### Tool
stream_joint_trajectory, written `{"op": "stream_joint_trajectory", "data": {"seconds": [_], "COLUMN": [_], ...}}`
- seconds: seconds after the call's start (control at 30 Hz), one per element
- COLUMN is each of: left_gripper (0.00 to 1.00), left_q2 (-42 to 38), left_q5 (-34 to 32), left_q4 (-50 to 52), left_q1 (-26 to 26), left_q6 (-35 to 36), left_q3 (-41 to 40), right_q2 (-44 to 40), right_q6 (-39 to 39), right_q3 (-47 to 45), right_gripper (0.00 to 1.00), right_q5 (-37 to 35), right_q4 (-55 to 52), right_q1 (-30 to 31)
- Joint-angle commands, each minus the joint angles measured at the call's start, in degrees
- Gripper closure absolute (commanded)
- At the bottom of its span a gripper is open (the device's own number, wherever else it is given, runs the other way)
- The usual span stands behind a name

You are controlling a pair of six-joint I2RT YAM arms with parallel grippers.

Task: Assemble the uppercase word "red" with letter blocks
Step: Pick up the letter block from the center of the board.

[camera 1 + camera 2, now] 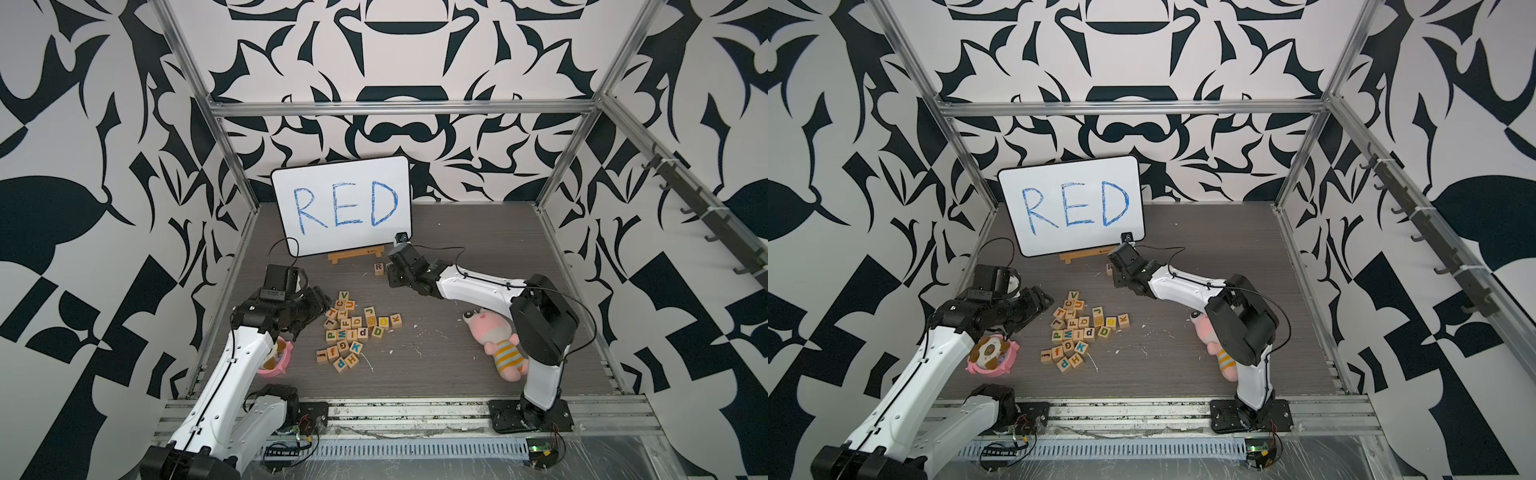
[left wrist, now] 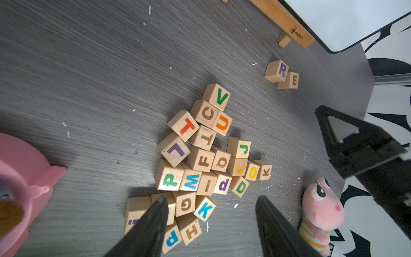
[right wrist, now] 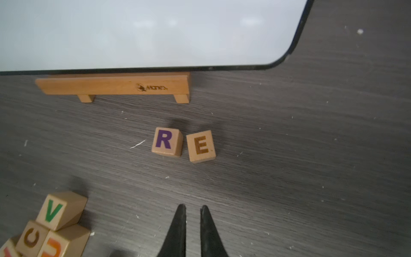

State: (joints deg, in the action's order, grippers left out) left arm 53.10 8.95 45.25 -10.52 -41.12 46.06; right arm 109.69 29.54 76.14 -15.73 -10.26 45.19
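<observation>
Right claw closed, empty, near R and E, mid-frame in a top view; left claw parted, empty, by pile.

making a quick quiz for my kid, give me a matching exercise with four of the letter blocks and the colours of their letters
Blocks:
1. R block
2. E block
3. uppercase D block
4. U block

Letter colours:
a. green
b. orange
c. purple
d. brown

Pairs: 1-c, 2-d, 3-a, 4-b
</observation>
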Motion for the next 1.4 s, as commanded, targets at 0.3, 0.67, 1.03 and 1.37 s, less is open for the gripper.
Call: {"op": "stream_joint_trajectory", "data": {"seconds": [0.3,0.67,1.03,1.37], "left_gripper": [0.33,0.33,0.33,0.33], "left_q2": [0.2,0.2,0.2,-0.2], "left_q5": [0.6,0.5,0.6,0.8], "left_q4": [0.9,0.9,0.8,0.7], "left_q1": [0.0,0.0,0.0,0.0], "left_q6": [0.4,0.4,0.4,0.5], "left_q3": [0.1,0.1,0.0,0.0], "right_q2": [8.9,11.7,7.8,-9.5], "right_q6": [0.3,0.5,0.1,4.5], "right_q3": [8.0,10.7,8.0,0.0], "right_gripper": [0.9,0.9,0.88,0.58], "right_q5": [1.0,2.0,2.5,1.1], "right_q4": [1.5,1.4,0.8,-8.4], "right_q1": [-2.1,-2.4,-2.3,1.9]}}
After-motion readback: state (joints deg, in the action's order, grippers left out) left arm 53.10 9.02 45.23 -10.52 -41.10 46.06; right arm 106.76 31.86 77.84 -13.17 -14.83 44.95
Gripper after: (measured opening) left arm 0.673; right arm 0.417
